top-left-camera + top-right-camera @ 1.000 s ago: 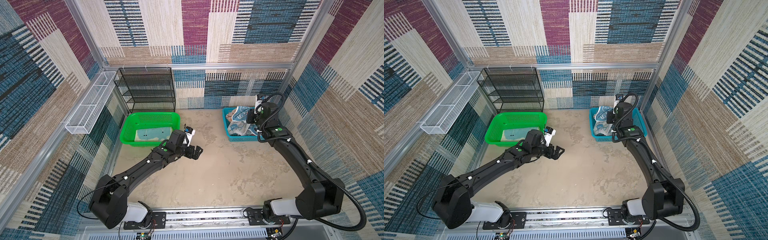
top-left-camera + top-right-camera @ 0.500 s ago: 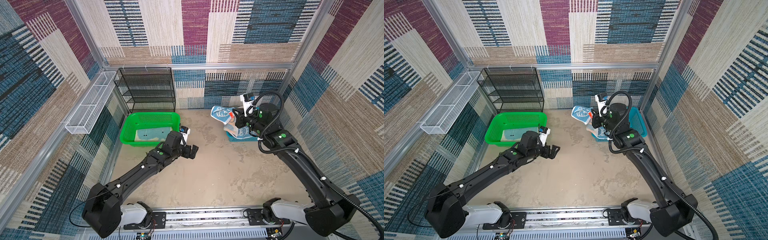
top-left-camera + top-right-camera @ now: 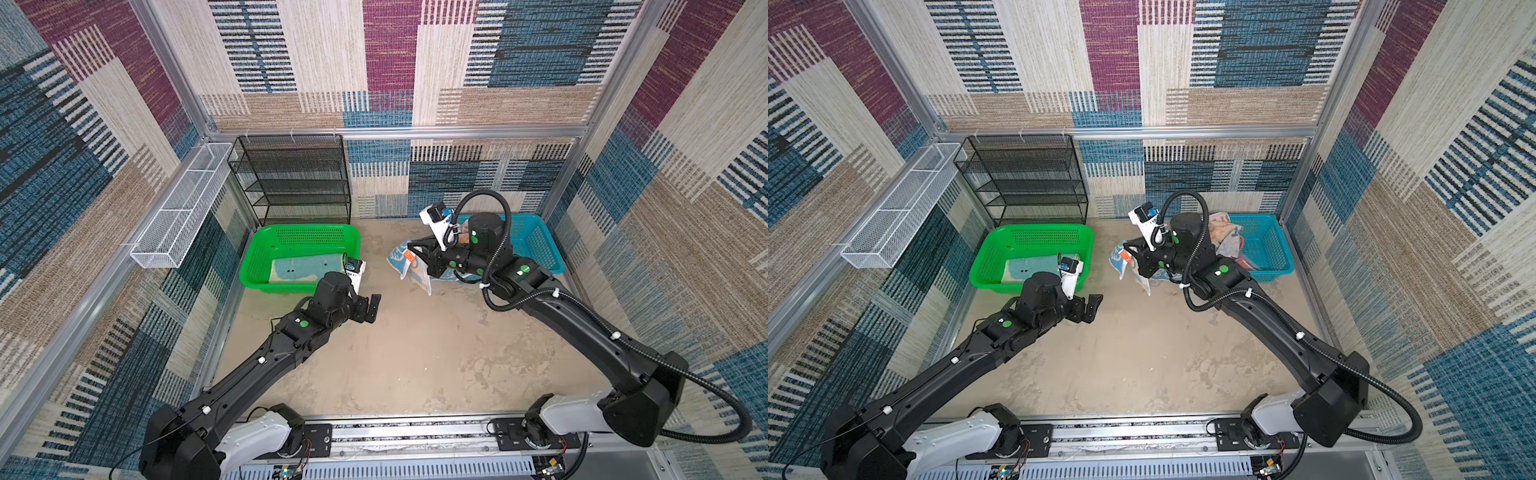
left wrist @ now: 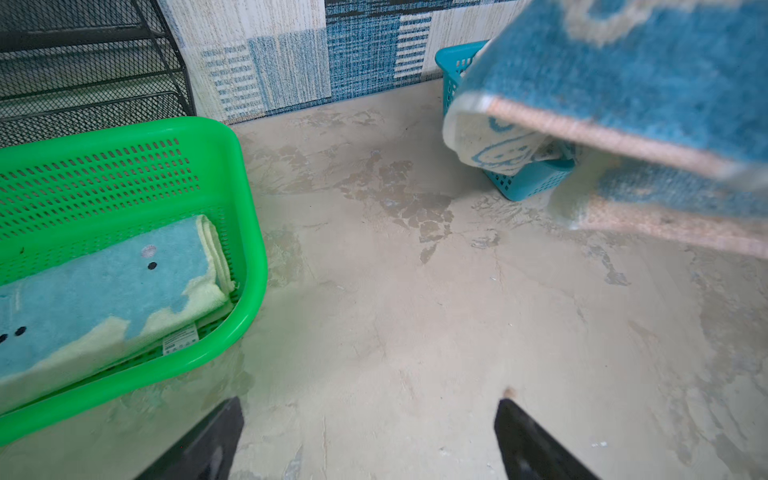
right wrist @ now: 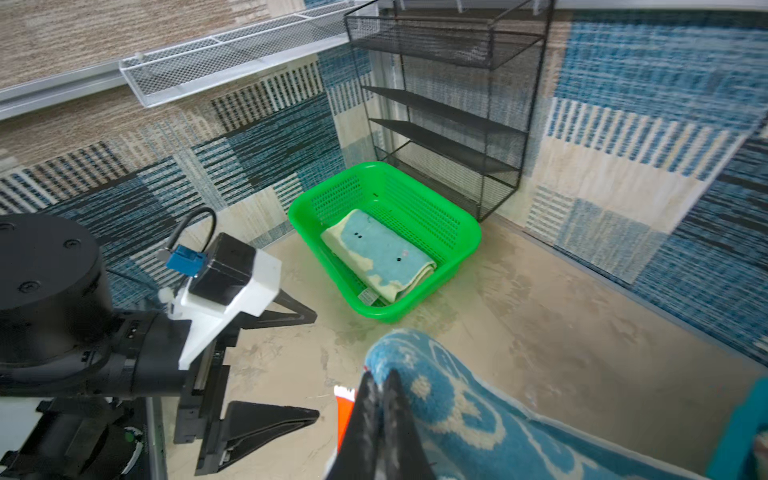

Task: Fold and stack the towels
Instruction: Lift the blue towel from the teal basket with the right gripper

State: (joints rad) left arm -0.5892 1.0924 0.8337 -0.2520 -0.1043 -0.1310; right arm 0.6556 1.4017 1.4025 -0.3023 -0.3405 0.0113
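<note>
Folded towel (image 3: pixel 303 270) in left basket (image 3: pixel 266 257), rack (image 3: pixel 291 183) behind it

2 plastic baskets and a mesh rack share a mottled beige tabletop (image 3: pixel 415 353).
The green basket (image 3: pixel 311 241) sits at left, just in front of the black mesh shelf rack (image 3: pixel 291 178) against the back wall. The blue basket (image 3: pixel 536 241) sits at right, near the back corner. A white wire tray (image 3: pixel 178 212) hangs on the left wall. Woven panels (image 3: pixel 390 62) in blue, maroon and cream enclose the cell.

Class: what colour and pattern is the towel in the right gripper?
Blue towel, cream line drawings; best in right wrist view.
</note>
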